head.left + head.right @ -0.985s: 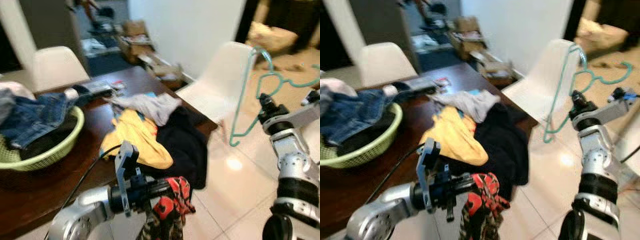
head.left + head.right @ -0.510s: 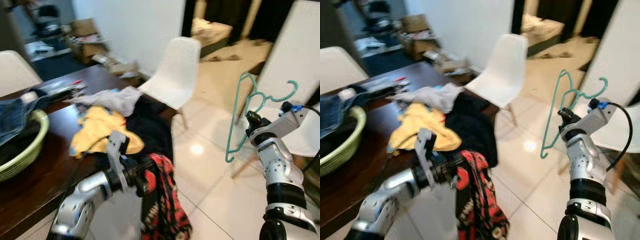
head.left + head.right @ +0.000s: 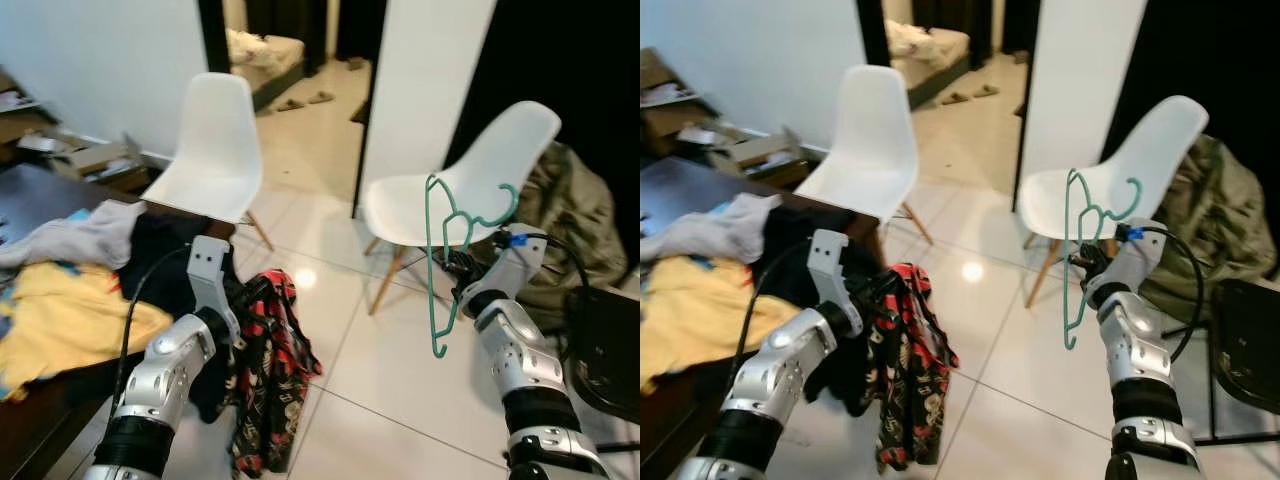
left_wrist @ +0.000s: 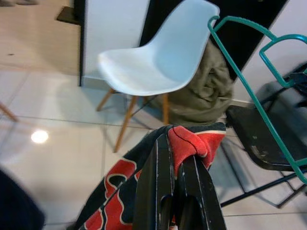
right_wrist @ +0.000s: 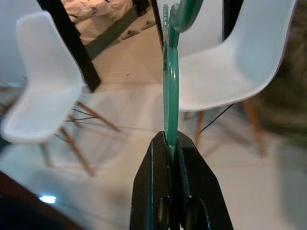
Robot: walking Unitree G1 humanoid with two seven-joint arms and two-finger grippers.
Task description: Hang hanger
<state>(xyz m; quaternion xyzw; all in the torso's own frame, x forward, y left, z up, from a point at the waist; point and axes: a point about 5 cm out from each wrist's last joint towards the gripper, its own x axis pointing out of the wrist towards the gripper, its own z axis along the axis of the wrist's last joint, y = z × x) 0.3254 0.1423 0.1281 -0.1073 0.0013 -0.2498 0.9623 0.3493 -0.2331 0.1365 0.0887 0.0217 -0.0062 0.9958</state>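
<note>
Left eye view looks down over a pale tiled floor (image 3: 350,400) with a dark table (image 3: 30,420) at the robot's left, heaped with clothes: a yellow garment (image 3: 60,320), a grey one (image 3: 70,240) and a black one (image 3: 160,250) draped over the edge; two white chairs (image 3: 215,140) stand beyond, one near the table and the other (image 3: 470,180) further right beside an olive-green bundle (image 3: 570,220) against the dark wall; one black chair (image 3: 610,350) sits at the far right. One red-and-black patterned garment (image 3: 265,370) hangs limp from the left gripper (image 4: 176,158), whose two black fingers are pinched tight on a fold of the cloth, the rest trailing toward the floor. One teal hanger (image 3: 445,250) is held up in the air in front of the right-hand white chair by the right gripper (image 5: 171,141); its fingers are closed narrowly on the thin teal wire; the hanger stands on end, long axis running nearly vertical, one arm pointing down toward the floor, the hook curling out to the right near the top.
</note>
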